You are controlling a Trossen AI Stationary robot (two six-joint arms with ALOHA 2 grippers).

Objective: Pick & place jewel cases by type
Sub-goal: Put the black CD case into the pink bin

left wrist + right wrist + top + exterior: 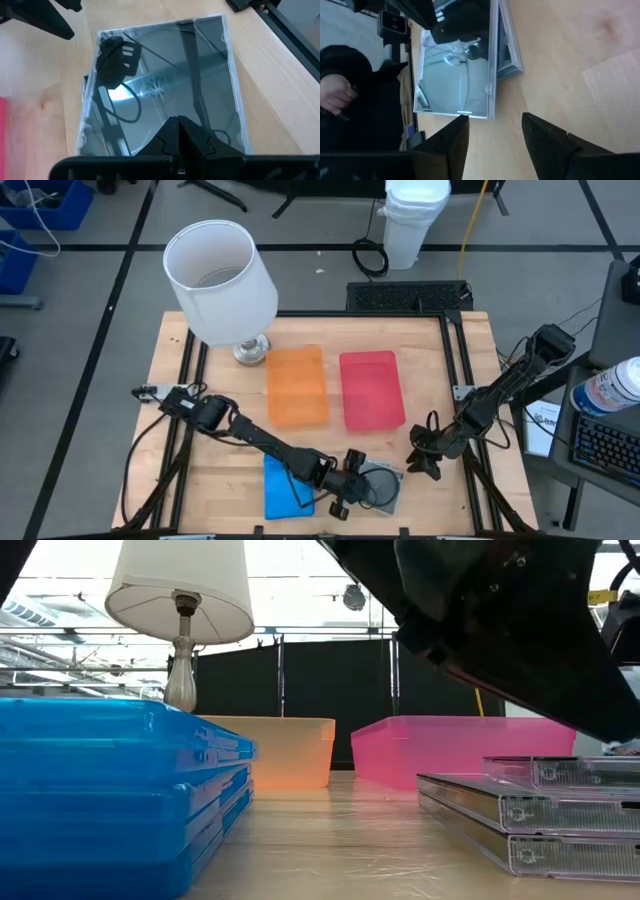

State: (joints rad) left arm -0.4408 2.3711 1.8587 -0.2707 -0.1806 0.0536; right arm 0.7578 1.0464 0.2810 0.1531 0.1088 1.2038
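Jewel cases lie in two stacks at the near edge of my tabletop (pixel 420 360): from above, the blue stack (pixel 283 488) sits just beside the clear, dark-backed stack (pixel 385 485), with the orange tray (pixel 297 385) and red tray (pixel 371 388) farther back by the lamp (pixel 222 280). My left claw (pixel 338 500) hovers over the clear stack, my right claw (pixel 428 464) just beside it. At table height the clear cases look thin, stiff and glossy, so I judge them light, slippery and easily cracked. Past my left wrist, my left claw's fingers are pinched together, holding nothing, over the top clear case (pixel 160 95). Past my right wrist, my right claw (pixel 495 131) stands wide and empty before that stack's edge (pixel 457 75); opposite edges look the safest hold.
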